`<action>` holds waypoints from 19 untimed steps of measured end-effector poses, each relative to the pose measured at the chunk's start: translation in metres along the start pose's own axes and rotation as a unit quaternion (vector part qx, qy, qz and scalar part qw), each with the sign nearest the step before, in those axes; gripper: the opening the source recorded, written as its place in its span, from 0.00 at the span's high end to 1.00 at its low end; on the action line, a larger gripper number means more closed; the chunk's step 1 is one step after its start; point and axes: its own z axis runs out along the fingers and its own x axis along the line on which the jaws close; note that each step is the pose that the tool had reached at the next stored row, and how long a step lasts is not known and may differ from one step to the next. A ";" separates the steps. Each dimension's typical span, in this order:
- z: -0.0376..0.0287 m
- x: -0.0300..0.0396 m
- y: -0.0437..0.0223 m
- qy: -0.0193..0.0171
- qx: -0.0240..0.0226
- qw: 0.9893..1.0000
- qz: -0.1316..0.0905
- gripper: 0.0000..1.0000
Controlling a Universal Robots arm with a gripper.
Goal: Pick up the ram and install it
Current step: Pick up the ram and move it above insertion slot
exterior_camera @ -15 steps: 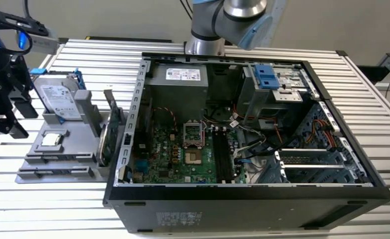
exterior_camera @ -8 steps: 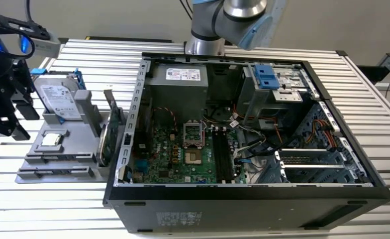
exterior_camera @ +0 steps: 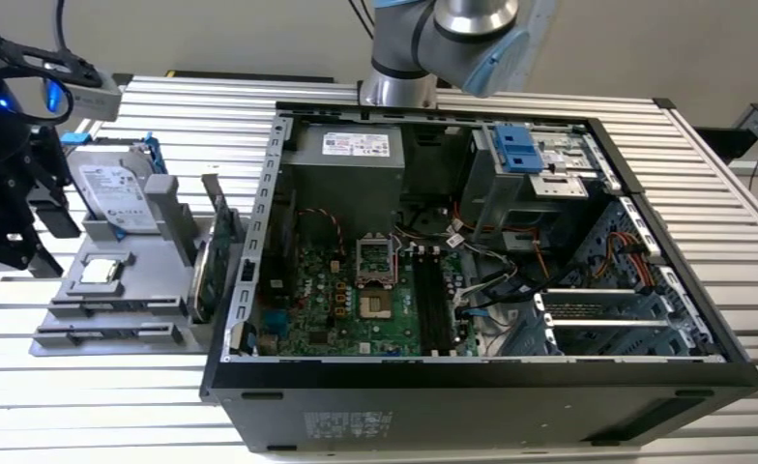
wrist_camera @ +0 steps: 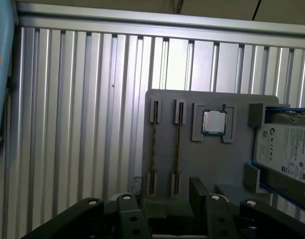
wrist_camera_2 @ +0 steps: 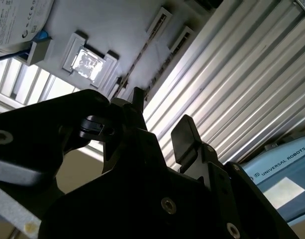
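We see the gripper (wrist_camera: 164, 214) poised above the gray tray (wrist_camera: 232, 169), its jaws apart with nothing between them. The ram (wrist_camera: 153, 147) stands on edge in a narrow slot of that tray, close ahead of the fingertips, with a similar thin strip in the slot just beside it. A processor chip (wrist_camera: 213, 122) lies in the neighbouring pocket, and the hard drive (wrist_camera: 284, 149) sits past it. At the exterior view's left, the tray rests on the ribbed table (exterior_camera: 121, 406), next to the open computer case (exterior_camera: 482, 375) in mid-frame.
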 end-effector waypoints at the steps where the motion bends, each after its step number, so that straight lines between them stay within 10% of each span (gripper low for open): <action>1: 0.0009 0.0000 0.0000 0.000 0.000 1.000 0.000 0.00; 19: 0.0164 -0.0002 -0.0001 0.000 0.000 1.000 0.000 0.00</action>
